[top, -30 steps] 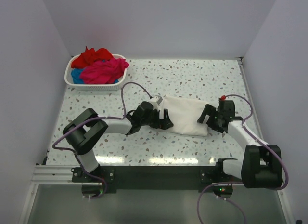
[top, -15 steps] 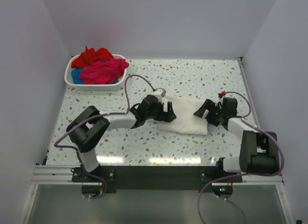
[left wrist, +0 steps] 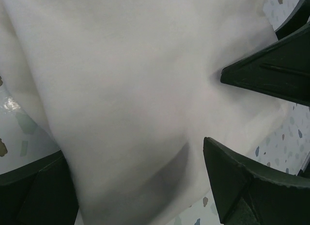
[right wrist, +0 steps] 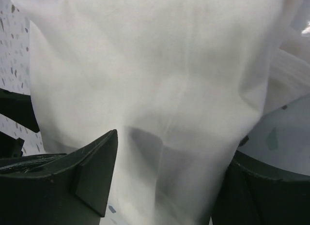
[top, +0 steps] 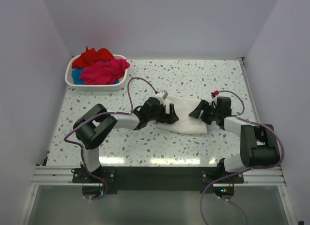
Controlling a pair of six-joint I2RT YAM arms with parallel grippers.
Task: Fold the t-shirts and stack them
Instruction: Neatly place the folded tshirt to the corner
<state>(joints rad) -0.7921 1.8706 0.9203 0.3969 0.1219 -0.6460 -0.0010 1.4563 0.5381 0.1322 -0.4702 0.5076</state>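
Observation:
A folded white t-shirt [top: 185, 117] lies on the speckled table, its red print hidden. My left gripper [top: 169, 113] is open at the shirt's left end, and white cloth [left wrist: 126, 89] fills the gap between its fingers [left wrist: 242, 186]. My right gripper [top: 198, 111] is open at the shirt's right end, with cloth [right wrist: 164, 80] lying between its fingers [right wrist: 77, 176]. Neither jaw pair has closed on the cloth. Red [top: 94, 56], magenta-pink [top: 104, 71] and blue [top: 76, 76] t-shirts lie heaped in the basket.
The white slatted basket [top: 97, 85] stands at the back left of the table. Grey walls close in the back and both sides. The arms' cables loop over the table near the shirt.
Both grippers have moved inward and slightly away from me onto the ends of the white shirt. The shirt looks a little narrower and more bunched than before.

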